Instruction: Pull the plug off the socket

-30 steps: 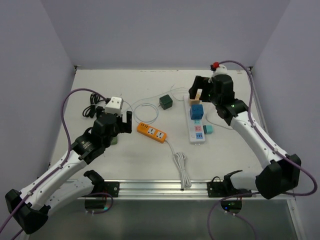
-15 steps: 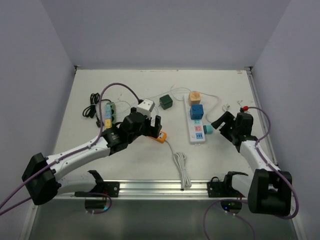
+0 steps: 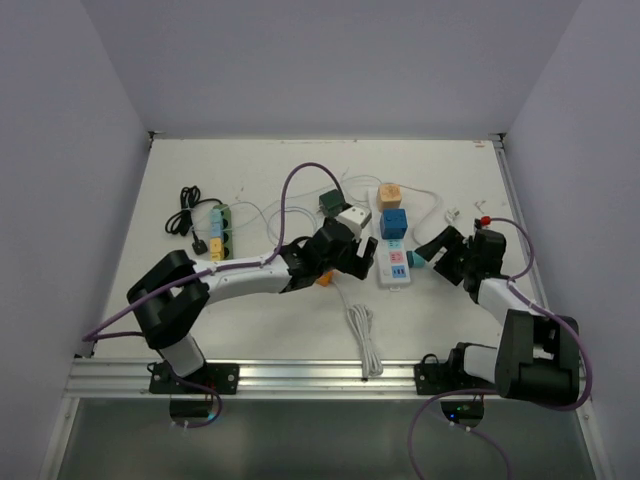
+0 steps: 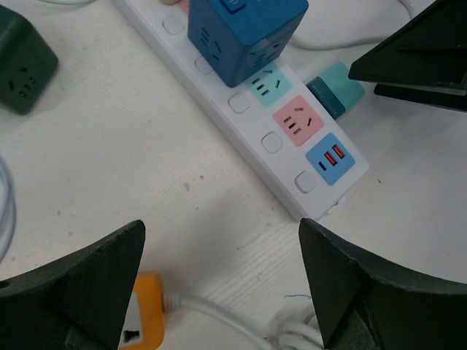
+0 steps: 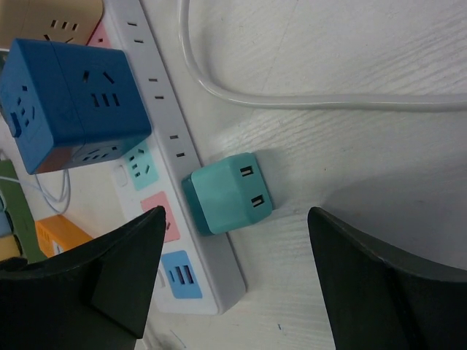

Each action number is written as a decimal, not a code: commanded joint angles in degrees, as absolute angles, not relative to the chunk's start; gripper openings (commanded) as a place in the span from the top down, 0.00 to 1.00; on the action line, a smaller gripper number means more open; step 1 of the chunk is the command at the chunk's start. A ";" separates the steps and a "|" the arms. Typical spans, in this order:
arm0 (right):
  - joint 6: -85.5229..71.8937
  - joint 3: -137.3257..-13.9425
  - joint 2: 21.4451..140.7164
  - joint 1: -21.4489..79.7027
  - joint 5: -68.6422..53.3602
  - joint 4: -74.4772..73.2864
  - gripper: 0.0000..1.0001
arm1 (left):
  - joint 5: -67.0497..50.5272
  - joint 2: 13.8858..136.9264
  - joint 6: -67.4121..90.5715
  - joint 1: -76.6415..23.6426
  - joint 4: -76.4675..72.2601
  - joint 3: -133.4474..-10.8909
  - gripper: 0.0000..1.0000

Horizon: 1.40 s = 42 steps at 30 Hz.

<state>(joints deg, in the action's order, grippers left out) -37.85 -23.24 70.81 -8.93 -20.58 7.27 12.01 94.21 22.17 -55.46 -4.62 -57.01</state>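
A teal plug (image 5: 228, 193) sits in the side of the white socket strip (image 5: 171, 164), near its front end. My right gripper (image 5: 233, 292) is open, low over the table just right of the plug, which lies a little beyond its fingertips. In the top view the teal plug (image 3: 417, 259) lies between the strip (image 3: 392, 272) and the right gripper (image 3: 440, 256). My left gripper (image 3: 358, 262) is open over the table left of the strip's front end. The left wrist view shows the strip (image 4: 252, 117), the teal plug (image 4: 336, 89) and the left gripper (image 4: 222, 284) holding nothing.
A blue cube adapter (image 3: 393, 224) and a tan one (image 3: 390, 192) stand on the strip. A dark green cube (image 3: 332, 203) lies left of it. An orange strip (image 4: 142, 317) with a coiled white cord (image 3: 358, 325) sits under the left gripper. A green strip (image 3: 222, 228) and black cable (image 3: 185, 210) lie far left.
The left arm swept from the table's left side across to the strip's front end. The right arm dropped from the strip's back end to beside the teal plug.
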 commanded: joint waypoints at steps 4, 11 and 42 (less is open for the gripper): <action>-27.44 -26.19 68.64 -5.12 -15.92 2.64 0.24 | 10.02 102.65 23.38 -56.95 -10.19 -65.03 0.11; -22.94 -30.06 72.06 4.83 -5.98 0.18 0.25 | 10.37 110.03 23.90 -57.48 -11.42 -69.43 0.13; -19.25 -38.94 79.37 9.23 4.39 -11.60 0.36 | 13.53 117.07 26.02 -57.48 -10.55 -68.47 0.17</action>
